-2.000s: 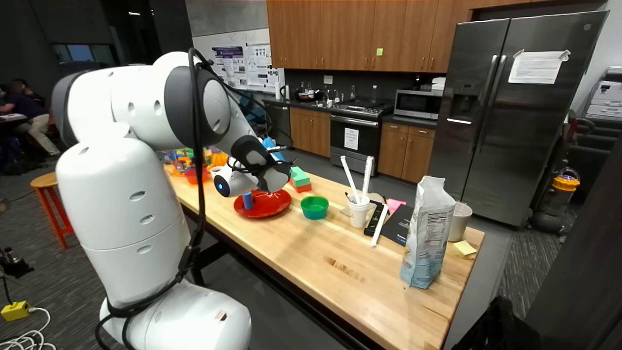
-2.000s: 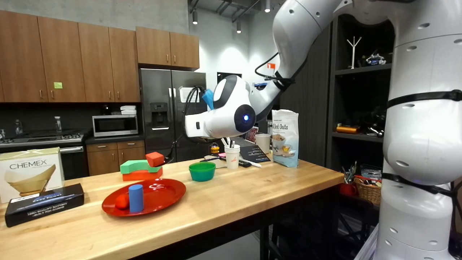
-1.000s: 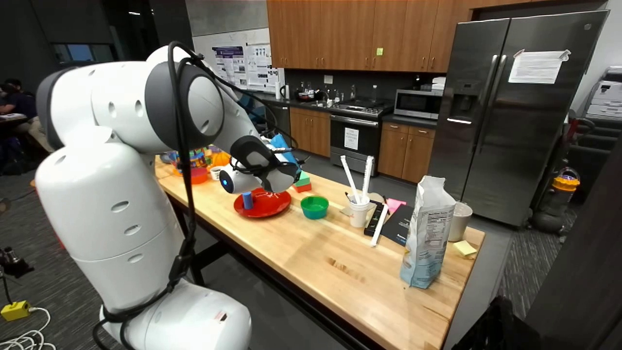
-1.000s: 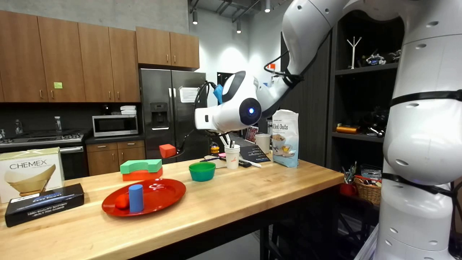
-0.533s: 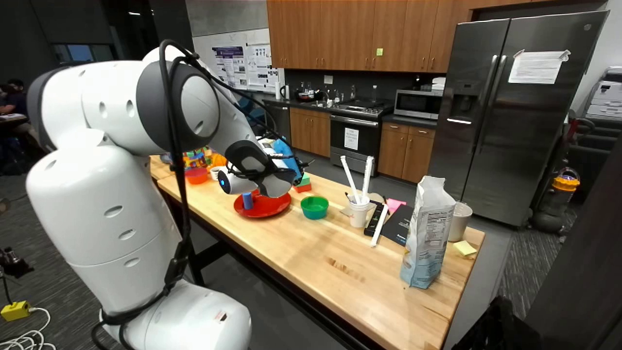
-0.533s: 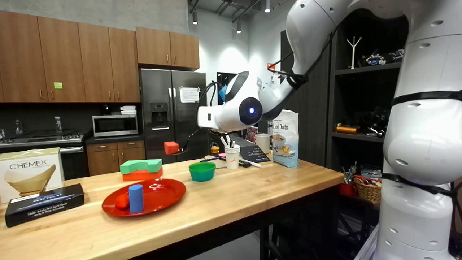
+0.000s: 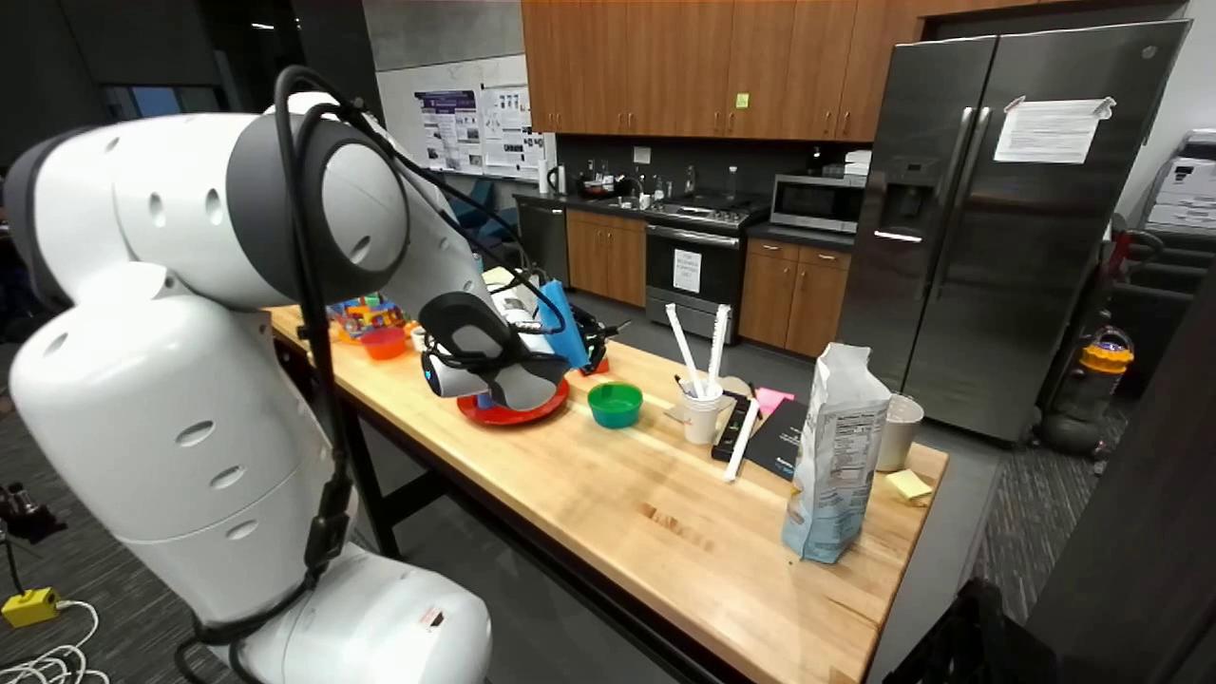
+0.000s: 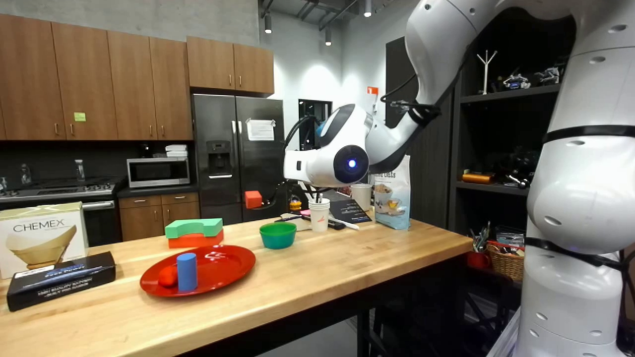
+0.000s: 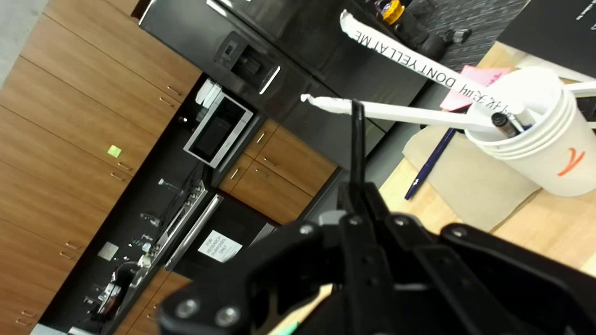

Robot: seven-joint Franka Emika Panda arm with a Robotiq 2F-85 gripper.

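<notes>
Red block [image 8: 253, 199], displaced rightward in an exterior view since the earlier frame, sits at the end of a black utensil [image 9: 357, 139] pinched by the gripper [image 9: 357, 193].

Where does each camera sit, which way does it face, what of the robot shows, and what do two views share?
An exterior view: beside the arm, facing over the table towards the stove; the arm fills the left.
An exterior view: near the red plate, facing the fridge; the arm fills the right.
Wrist view: behind the pincer, aimed past it at white cups and the fridge, tilted; of the robot, just the pincer.
In both exterior views: green bowl, oats bag.
</notes>
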